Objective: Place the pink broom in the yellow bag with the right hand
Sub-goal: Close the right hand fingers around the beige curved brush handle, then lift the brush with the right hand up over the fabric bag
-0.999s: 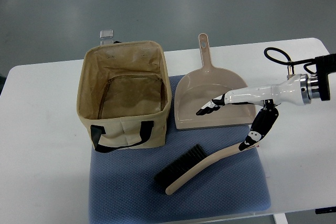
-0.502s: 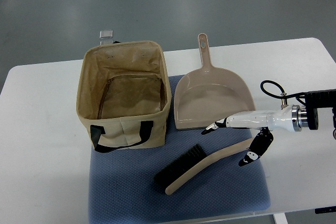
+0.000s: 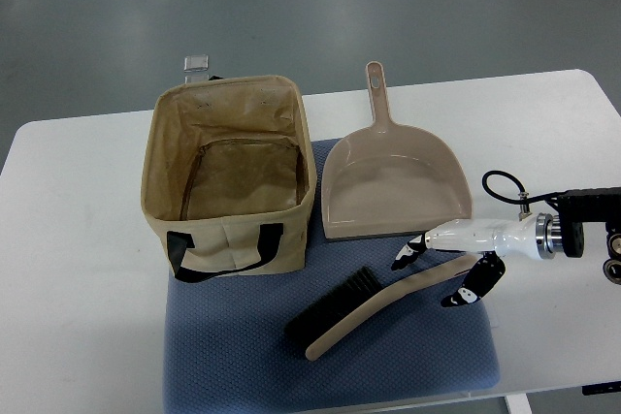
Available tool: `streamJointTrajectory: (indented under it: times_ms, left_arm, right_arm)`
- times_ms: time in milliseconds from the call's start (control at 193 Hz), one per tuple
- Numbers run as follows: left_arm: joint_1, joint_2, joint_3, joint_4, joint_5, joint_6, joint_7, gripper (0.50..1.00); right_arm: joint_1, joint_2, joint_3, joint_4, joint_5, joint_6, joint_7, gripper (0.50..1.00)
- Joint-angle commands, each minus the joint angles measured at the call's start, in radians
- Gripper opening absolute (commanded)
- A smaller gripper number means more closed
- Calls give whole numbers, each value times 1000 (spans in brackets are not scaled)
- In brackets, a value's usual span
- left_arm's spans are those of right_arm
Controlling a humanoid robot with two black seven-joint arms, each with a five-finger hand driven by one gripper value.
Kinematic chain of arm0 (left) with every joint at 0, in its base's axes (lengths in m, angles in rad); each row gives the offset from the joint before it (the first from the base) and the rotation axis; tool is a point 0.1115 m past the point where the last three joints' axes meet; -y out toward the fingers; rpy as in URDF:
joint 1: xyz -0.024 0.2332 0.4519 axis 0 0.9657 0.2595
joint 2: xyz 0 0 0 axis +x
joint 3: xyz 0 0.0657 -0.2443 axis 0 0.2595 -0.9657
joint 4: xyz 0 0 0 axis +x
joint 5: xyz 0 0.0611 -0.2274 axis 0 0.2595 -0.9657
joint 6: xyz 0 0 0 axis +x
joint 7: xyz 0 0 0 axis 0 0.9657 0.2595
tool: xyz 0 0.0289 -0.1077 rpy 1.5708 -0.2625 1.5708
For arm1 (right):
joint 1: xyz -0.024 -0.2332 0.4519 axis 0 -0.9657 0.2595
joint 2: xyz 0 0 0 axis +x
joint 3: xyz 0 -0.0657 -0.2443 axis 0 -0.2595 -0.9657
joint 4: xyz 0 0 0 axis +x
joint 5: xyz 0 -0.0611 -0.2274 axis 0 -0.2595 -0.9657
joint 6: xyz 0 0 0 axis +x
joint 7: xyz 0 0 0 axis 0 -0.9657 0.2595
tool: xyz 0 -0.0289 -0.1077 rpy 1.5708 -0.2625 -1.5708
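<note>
The pink broom (image 3: 374, 302) lies on the blue mat (image 3: 243, 356), black bristles toward the left, its curved handle running up to the right. My right hand (image 3: 435, 273) reaches in from the right edge and hovers over the handle's end, with the fingers (image 3: 408, 249) spread on one side and the thumb (image 3: 471, 288) on the other, holding nothing. The yellow bag (image 3: 228, 176) stands open and upright at the left of the mat, its black strap on the front side. The left arm is out of sight.
A pink dustpan (image 3: 393, 186) lies just above the hand, handle pointing away from me. The white table (image 3: 78, 239) carries everything; its right edge is near the forearm. A black cable (image 3: 500, 181) loops at the wrist.
The right hand has come down from over the dustpan toward me and the forearm came toward me too; it now straddles the broom handle's end. The broom has not moved.
</note>
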Motion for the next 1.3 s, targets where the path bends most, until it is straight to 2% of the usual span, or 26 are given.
streamJointTrajectory:
  times_ms: [0,109,202,347,414,492,740,989,1056,1175,1294]
  left_arm:
    - [2,0,1,13,0,0,0,1000]
    - [2,0,3,27,0,-5,0,1000]
    - [2,0,3,27,2,-5,0,1000]
    - [2,0,3,27,2,-5,0,1000]
    - [0,0,5,27,0,-5,0,1000]
    - [0,0,5,27,0,-5,0,1000]
    - [0,0,5,27,2,-5,0,1000]
    - [0,0,5,27,2,-5,0,1000]
    - [0,0,5,27,2,-5,0,1000]
    - [0,0,6,27,2,-5,0,1000]
    - [-1,0,8,24,3,-6,2,1000]
  right_arm:
    - [-4,7,0,-12,-10,-8,1,758]
    - [-14,11,2,-24,-12,-9,1,721]
    - [-18,18,0,-36,-16,-9,1,656]
    - [-21,27,3,-54,-33,-11,1,639]
    - [-21,31,2,-56,-33,-11,1,594]
    - [-21,32,3,-59,-35,-11,1,501]
    - [22,-12,34,-54,-27,-8,4,500]
    - [164,-181,48,56,-13,7,36,500]
    - [216,-256,75,93,-10,36,39,500]
    - [232,-318,173,100,33,98,38,500]
    - [250,-376,336,100,102,214,30,500]
